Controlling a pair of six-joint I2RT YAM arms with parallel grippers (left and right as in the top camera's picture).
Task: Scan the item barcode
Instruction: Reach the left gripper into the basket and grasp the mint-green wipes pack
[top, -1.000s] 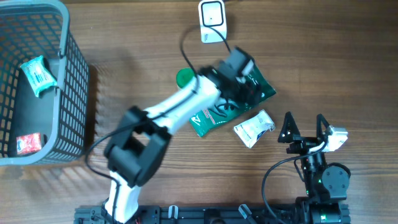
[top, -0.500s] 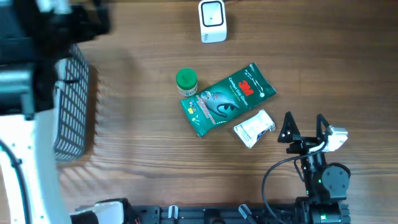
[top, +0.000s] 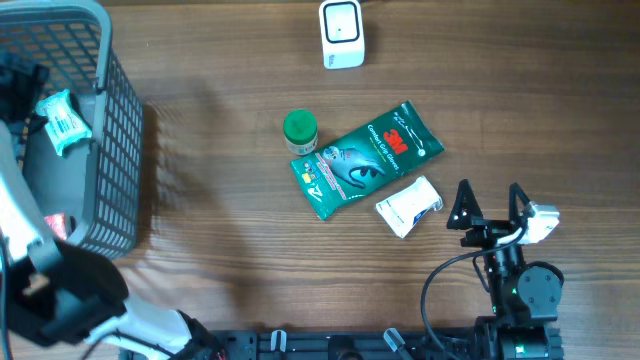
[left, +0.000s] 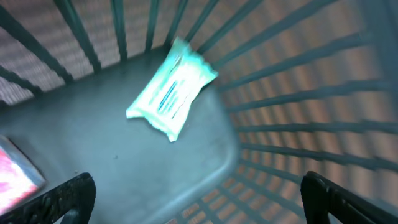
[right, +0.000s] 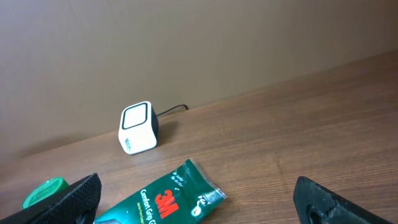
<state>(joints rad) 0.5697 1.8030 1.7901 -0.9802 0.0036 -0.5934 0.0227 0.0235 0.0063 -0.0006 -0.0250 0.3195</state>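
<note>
While my left claw (left: 199, 198) hangs above the grey basket (top: 120, 130), its fingers stand at full spread at the two lower corners of the left wrist view, with nothing between them. The teal packet (left: 172, 88) lies flat on the basket floor at 12 o'clock from that claw, clear of both fingers; a red packet (left: 15, 171) shows at 9 o'clock, cut off by the frame edge.

In the overhead view the basket occupies the 9 to 10 o'clock part of the surface (top: 230, 260); the white scanner (top: 342, 35) sits at the 12 o'clock edge, well apart from the basket. Near the centre stands a green-capped bottle (top: 299, 128); a green 3M pouch (top: 365, 160) lies just beside it at its 4 o'clock. A small white packet (top: 408, 206) lies at the pouch's 5 o'clock, and I cannot tell whether the two touch.

My right claw (top: 490, 196) sits at 4 o'clock on the surface, fingers spread wide and holding nothing; the white packet lies near it at its 9 o'clock, apart from it.
</note>
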